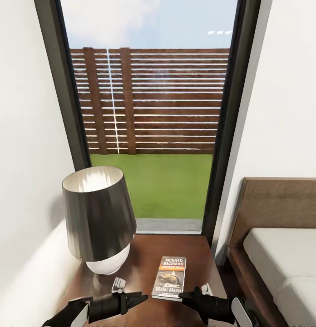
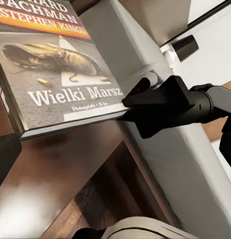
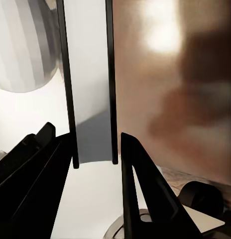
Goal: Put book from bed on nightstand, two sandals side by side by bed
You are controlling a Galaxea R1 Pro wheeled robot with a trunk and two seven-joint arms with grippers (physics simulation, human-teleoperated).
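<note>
Plainly, book [image 1: 170, 277] reading "RICHARD BACHMAN", "Wielki Marsz", on nightstand [image 1: 144, 261], both fingers apart, right gripper holding the book by its edge.

The bed [image 1: 285, 254] runs off the head view's 3 o'clock edge, so only its corner shows. The book [image 2: 56, 69] is cut at 12 o'clock in the left wrist view, clipping its top lettering. Behind the lamp [image 1: 100, 218], the nightstand [image 1: 176, 254] is hidden at its 9 o'clock side. Both arms leave the frame at 6 o'clock.
</note>
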